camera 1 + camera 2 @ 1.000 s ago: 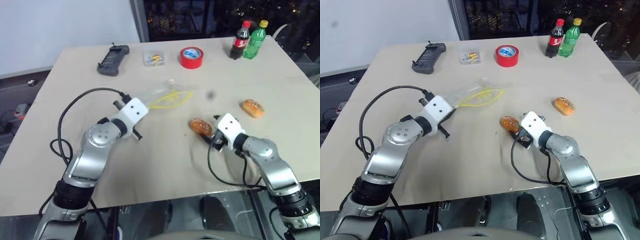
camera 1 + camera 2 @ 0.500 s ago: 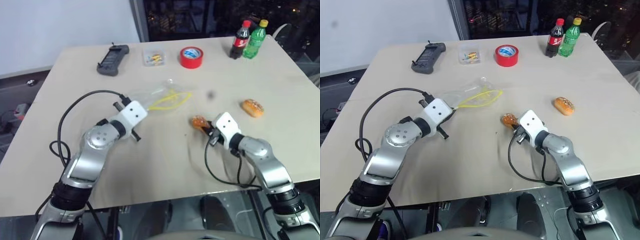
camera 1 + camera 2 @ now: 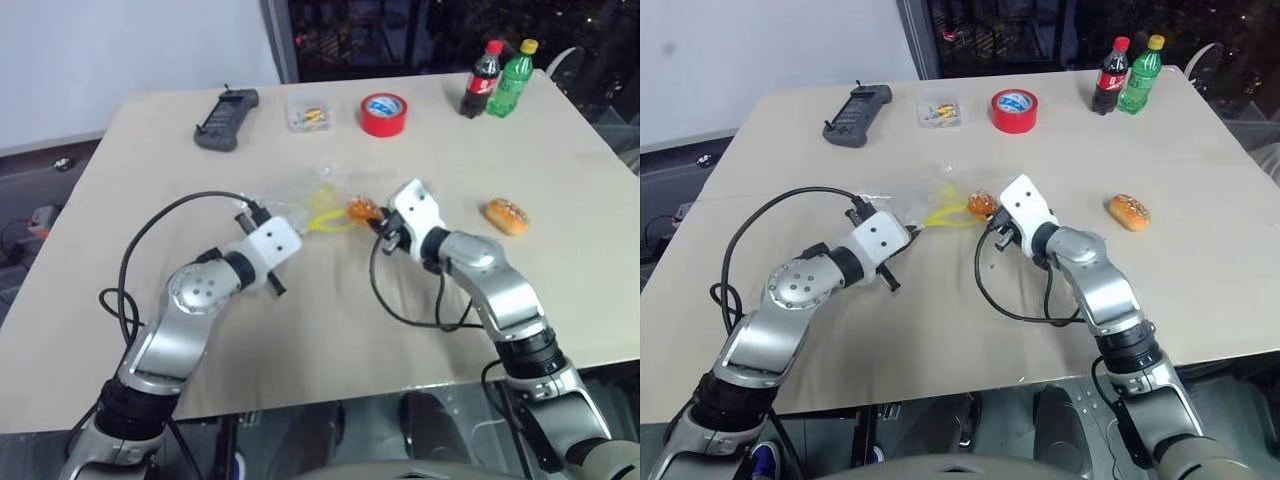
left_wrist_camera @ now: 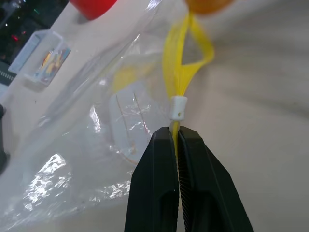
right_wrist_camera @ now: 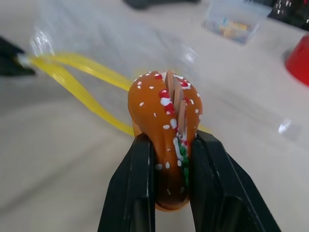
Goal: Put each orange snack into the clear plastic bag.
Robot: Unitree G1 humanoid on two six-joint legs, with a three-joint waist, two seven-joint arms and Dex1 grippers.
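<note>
1. Even, fairly bright light falls from above on the table (image 3: 560,190); shadows under the arms are soft and short.
2. Beyond the table the window is dark with small scattered lights.
3. The bag (image 4: 82,159) shows white glare patches beside the left pincer (image 4: 175,140); background past it blurs.

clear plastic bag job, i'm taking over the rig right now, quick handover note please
Left tool: shut on the yellow seal strip of the crinkly clear plastic bag, holding its mouth.
Right tool: shut on one speckled orange bun-like snack, at the bag's mouth, not inside.
Second orange snack: on the table, to the right.
Done: none bagged.
Left: drop this one in, then fetch the other.
</note>
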